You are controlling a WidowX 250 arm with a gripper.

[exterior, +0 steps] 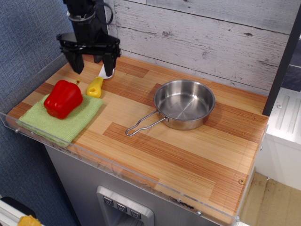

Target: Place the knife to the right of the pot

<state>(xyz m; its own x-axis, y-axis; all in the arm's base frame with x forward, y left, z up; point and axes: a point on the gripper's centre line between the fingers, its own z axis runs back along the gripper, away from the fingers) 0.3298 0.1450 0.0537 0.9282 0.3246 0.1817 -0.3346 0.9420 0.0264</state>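
The knife [96, 86] lies on the wooden counter at the back left, yellow handle toward the front; its pale blade is mostly hidden behind my gripper. My gripper [92, 66] is open, fingers pointing down, hovering just above the knife's blade end, one finger [109, 65] over the blade and the other [75, 62] left of it. The pot [184, 103], a shiny steel pan with a wire handle [143, 124] pointing front-left, stands to the right of the knife near the middle of the counter.
A red bell pepper [62, 98] sits on a green cloth [61, 121] at the front left, close to the knife handle. A clear acrylic rim [117, 172] edges the counter. A plank wall [202, 33] runs behind.
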